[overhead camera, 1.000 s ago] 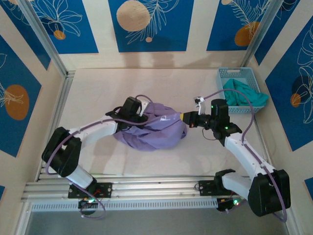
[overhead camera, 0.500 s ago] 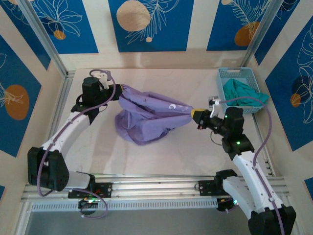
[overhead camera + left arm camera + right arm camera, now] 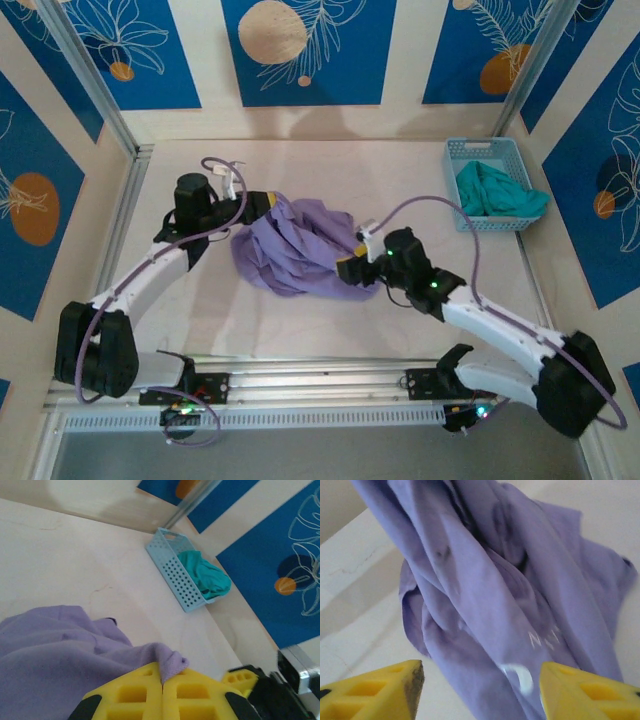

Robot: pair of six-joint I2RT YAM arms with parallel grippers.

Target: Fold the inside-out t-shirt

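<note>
The shirt (image 3: 300,255) is a crumpled lump around the middle of the surface. 1 bit is pulled up toward the left edge by the left gripper (image 3: 162,672), which is clamped tight on a pinch of cloth. The right gripper (image 3: 480,680) sits at the lump's right side, jaws apart, nothing in them. Thin cotton like this looks light and totally floppy, so I'd guess it sags wherever it isn't held. Best bet is probably a seam or hem, at 2 spread-out points, not the loose middle.
</note>
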